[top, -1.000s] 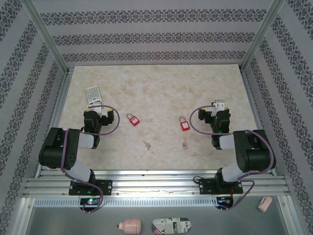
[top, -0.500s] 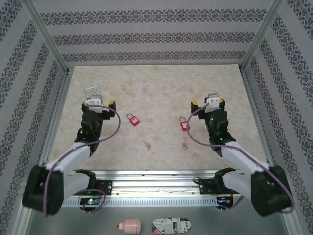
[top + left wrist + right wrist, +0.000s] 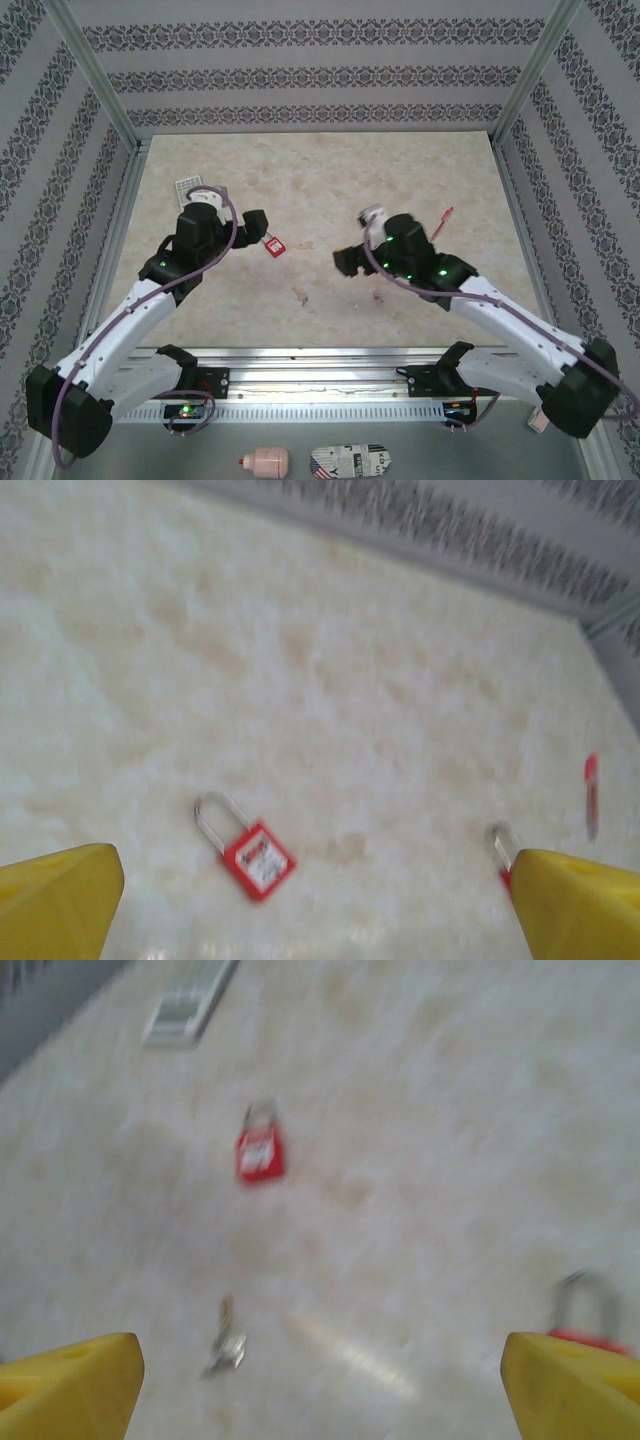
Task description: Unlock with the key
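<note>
Jaws are spread wide on the left gripper (image 3: 320, 900) and right gripper (image 3: 320, 1380), with a red padlock (image 3: 256, 857) and a key (image 3: 226, 1338) each seen lower left of frame.

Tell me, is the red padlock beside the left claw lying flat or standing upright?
Lying flat: the red padlock shows its label face upward, and its shackle rests on the table. Locked or not: cannot tell.

No lettering can be read anywhere: the small red padlock (image 3: 258, 860) with a steel shackle, low in the left wrist frame, carries a white label (image 3: 262, 852), its print too blurred
</note>
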Available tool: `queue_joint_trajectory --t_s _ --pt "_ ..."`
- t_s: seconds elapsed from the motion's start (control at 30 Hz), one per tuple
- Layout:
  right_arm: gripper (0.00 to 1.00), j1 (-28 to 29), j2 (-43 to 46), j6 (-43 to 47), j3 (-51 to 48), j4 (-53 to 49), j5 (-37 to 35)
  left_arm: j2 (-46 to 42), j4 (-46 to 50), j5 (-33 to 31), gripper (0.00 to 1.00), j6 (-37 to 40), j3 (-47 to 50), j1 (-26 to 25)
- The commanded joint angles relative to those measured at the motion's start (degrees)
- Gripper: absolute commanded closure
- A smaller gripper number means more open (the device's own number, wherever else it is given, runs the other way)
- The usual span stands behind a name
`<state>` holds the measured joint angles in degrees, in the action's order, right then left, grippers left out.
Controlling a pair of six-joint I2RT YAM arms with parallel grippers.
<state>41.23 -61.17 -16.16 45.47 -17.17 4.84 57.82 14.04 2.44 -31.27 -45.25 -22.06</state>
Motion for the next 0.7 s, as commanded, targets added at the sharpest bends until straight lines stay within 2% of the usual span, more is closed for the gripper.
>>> queue_joint_trajectory --t_s 0.0,0.13,0.27,0.47,0.67 --pt "0.1 2.8 -4.2 -5.3 -0.8 -3.0 3.1 5.0 6.9 5.0 0.0 -4.6 -0.7 -0.4" --pt "0.12 5.8 -8.0 -5.8 -1.7 2.6 6.5 11.7 6.7 6.6 0.02 -5.6 -2.8 -1.8" --pt "0.18 11.0 -16.0 -2.6 2.6 -0.2 7.1 13.0 5.8 5.6 0.01 -6.8 -2.9 -2.4" --pt "0.38 15.9 -27.7 -4.8 6.4 -0.4 8.8 6.7 6.7 3.6 0.0 -6.8 -0.8 -2.3" --pt "0.47 16.4 -32.7 -10.6 8.8 0.6 5.8 -1.4 10.8 1.3 0.0 -6.8 0.1 -2.3"
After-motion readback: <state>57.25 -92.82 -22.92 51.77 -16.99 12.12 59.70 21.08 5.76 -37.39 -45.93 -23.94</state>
